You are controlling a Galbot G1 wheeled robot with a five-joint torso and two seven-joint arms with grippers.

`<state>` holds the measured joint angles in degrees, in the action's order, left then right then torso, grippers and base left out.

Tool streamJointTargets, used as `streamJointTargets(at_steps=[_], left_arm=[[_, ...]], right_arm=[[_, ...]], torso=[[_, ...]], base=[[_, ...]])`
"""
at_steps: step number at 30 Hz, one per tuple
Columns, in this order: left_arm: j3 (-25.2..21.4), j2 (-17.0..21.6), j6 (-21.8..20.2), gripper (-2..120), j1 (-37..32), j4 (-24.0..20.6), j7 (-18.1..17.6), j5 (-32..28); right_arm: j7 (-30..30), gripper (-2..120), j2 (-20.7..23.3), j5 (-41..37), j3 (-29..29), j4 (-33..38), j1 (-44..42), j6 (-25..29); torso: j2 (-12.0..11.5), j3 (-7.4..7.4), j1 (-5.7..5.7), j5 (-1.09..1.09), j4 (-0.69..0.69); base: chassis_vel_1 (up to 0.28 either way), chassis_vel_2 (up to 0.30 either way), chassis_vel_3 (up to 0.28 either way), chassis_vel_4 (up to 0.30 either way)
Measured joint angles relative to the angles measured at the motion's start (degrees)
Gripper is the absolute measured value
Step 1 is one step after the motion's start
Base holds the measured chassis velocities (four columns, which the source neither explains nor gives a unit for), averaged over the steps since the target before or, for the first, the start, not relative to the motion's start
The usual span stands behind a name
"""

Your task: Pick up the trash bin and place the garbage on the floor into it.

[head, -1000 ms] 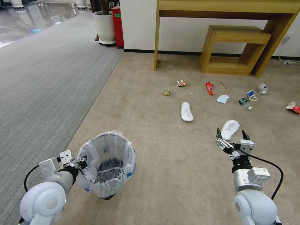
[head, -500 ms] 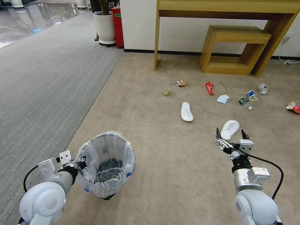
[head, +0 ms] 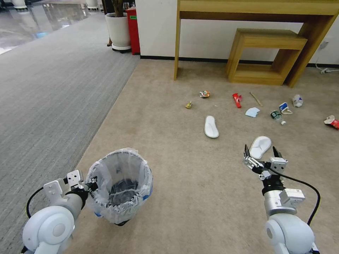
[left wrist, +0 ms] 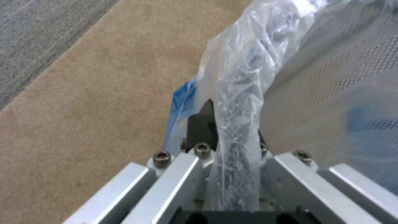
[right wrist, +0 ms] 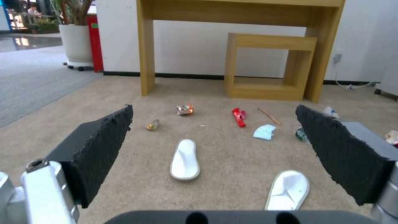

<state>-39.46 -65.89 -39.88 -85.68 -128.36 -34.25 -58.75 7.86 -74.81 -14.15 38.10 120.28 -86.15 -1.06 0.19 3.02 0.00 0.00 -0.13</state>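
The trash bin (head: 119, 186), black with a crinkly white bag, is held upright just above the beige floor (head: 183, 183) at my front left. My left gripper (head: 92, 184) is shut on its near rim; in the left wrist view the fingers (left wrist: 203, 124) pinch the bag-covered rim (left wrist: 238, 102). My right gripper (head: 262, 154) hovers open above the carpet, just short of a white slipper (head: 260, 146). The garbage lies farther ahead: a second slipper (head: 211, 126), a crushed can (head: 204, 94), a red wrapper (head: 236, 100), a stick (head: 255, 98), a blue mask (head: 252, 112), a bottle (head: 277, 115) and cups (head: 297, 100).
A wooden desk (head: 254, 10) with a low wooden stool (head: 265, 56) under it stands against the far wall. A white planter (head: 118, 31) and a red box (head: 133, 30) sit at the back left. Grey striped carpet (head: 46, 91) runs along the left.
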Motion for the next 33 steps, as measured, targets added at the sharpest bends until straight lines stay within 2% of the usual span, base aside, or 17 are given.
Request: streamJointTargets(at_steps=[33], left_arm=[[0.1,-0.4,0.11,1,0.22,0.64,0.39,0.49]], right_arm=[[-0.11,100,0.22,-0.16,-0.05,-0.69,0.58,-0.37]], torso=[[0.0,0.0,0.0,0.0,0.0]], base=[[-0.045,0.051,0.049,-0.045]])
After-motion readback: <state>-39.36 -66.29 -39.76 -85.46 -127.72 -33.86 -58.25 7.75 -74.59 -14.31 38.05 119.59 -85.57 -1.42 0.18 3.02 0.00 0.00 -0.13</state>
